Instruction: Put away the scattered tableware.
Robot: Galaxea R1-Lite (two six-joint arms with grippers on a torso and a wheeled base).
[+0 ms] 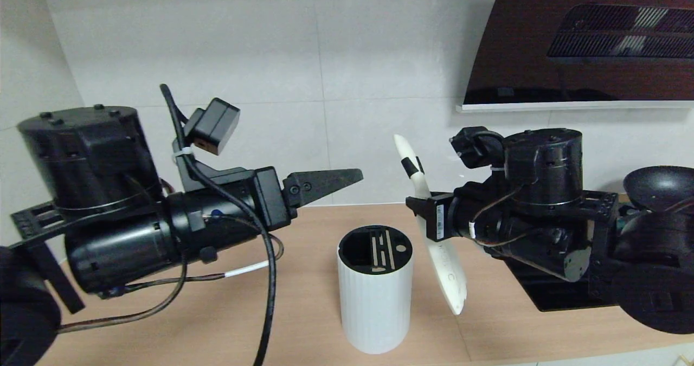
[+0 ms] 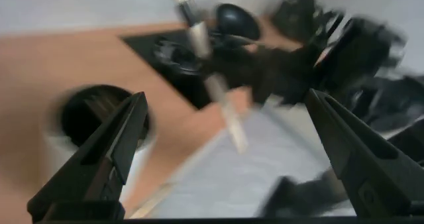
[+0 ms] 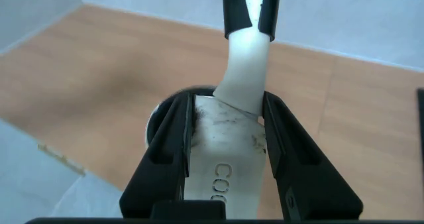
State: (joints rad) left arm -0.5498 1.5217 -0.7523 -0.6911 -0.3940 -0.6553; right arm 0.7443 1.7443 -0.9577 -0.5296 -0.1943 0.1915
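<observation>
I see the spatula (image 1: 445,268) as a white, flat, slightly curved paddle. It has a black band around the narrow handle and dark scuffs where the handle widens into the blade (image 3: 228,128). The right gripper (image 1: 431,219) holds it above the desk (image 1: 217,312), with the fingers (image 3: 169,151) clamped on either edge at about mid-length.

In the head view the long axis runs steeply, with the handle tip up toward 11 o'clock and the blade end down toward 5 o'clock. The spatula sits at 3 o'clock of the white ribbed holder (image 1: 374,295), just beside it and outside it. The blade end hangs lower than the holder's slotted black top.

The left gripper (image 1: 336,180) hovers at 10 o'clock of the holder with its fingers (image 2: 106,158) well apart and nothing between them.

The gripper block hides the middle of the spatula in the head view, and I cannot tell whether the blade end clears the desk. The left wrist view is smeared, so the spatula and holder are only rough shapes there. At 3 o'clock a black cooktop (image 1: 547,295) and a dark pan (image 1: 659,184) sit partly behind the right arm.
</observation>
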